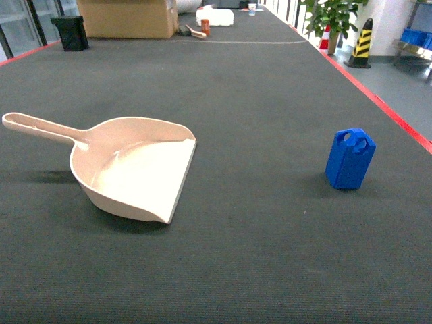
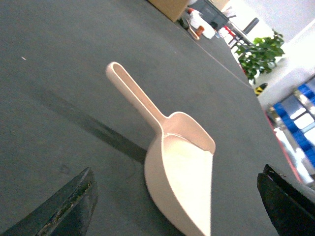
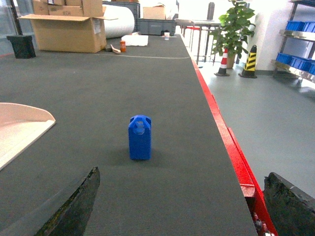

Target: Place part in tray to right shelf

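The part [image 1: 349,159], a small bright blue jerrycan-shaped block, stands upright on the dark mat at the right. The beige tray [image 1: 135,172] lies empty at the left, its handle pointing left and its flat lip facing right. Neither gripper shows in the head view. In the left wrist view my left gripper [image 2: 177,172] is open, short of the tray [image 2: 182,167]. In the right wrist view my right gripper [image 3: 183,172] is open, with the part [image 3: 140,137] some way ahead and the tray's corner [image 3: 19,123] at left. A steel shelf [image 3: 295,37] with blue crates stands far right.
A red edge [image 1: 398,121] bounds the mat on the right, with floor beyond. At the far end are a cardboard box [image 1: 128,17], a black bin [image 1: 69,32] and a white box [image 1: 214,17]. A plant [image 1: 334,17] and a striped cone [image 1: 363,44] stand off the table.
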